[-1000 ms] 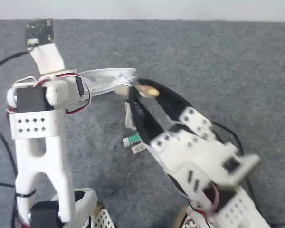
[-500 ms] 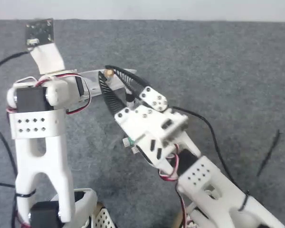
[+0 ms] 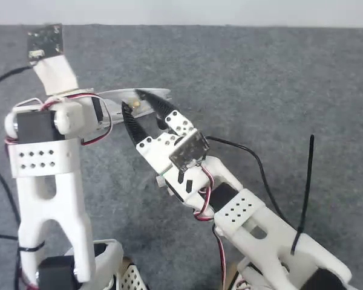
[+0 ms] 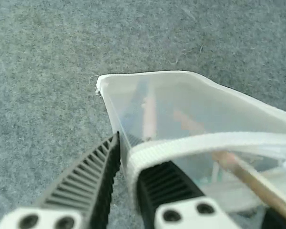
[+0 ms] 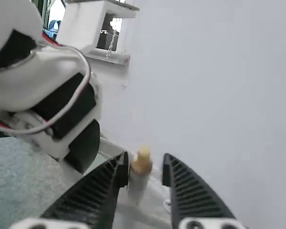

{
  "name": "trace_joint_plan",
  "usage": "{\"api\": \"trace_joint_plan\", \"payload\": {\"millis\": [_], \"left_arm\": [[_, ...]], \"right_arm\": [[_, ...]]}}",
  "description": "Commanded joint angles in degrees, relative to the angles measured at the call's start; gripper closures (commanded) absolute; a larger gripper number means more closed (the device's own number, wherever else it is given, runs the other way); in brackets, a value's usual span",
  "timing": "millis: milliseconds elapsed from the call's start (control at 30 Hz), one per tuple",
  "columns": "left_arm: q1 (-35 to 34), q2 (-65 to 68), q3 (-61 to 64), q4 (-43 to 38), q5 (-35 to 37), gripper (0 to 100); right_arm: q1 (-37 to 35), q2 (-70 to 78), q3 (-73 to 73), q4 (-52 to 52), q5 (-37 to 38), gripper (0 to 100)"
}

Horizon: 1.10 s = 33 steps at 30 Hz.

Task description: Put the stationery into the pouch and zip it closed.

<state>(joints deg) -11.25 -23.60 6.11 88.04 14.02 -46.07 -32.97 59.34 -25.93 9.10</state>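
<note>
On the left, the left gripper pinches the rim of the clear pouch, holding its mouth open. Just right, a pencil pokes out of the pouch, with the right gripper narrowly parted around its end. I'd say loading is underway; next the pencil needs pushing fully inside before any zipping.

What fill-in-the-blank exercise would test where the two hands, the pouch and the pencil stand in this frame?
1. The left hand is ____ on the rim of the pouch.
2. The right hand is ____, with one finger on either side of the pencil end.
3. The pencil's sharpened end pokes ____ of the pouch.
Missing words: shut; open; out.
</note>
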Motion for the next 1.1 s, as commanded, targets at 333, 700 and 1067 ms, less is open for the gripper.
{"api": "trace_joint_plan", "payload": {"millis": [333,700,1067], "left_arm": [[-0.26,-0.35,-3.38,-0.09,0.79,99],[-0.35,-0.26,-3.30,-0.18,0.79,99],[-5.36,-0.26,-3.30,-0.18,0.79,99]], "right_arm": [[-0.92,-0.57,-3.16,1.89,1.05,76.7],[-2.42,-21.05,-1.76,29.41,-3.87,76.7],[-3.03,-24.84,-11.52,61.41,-4.04,76.7]]}}
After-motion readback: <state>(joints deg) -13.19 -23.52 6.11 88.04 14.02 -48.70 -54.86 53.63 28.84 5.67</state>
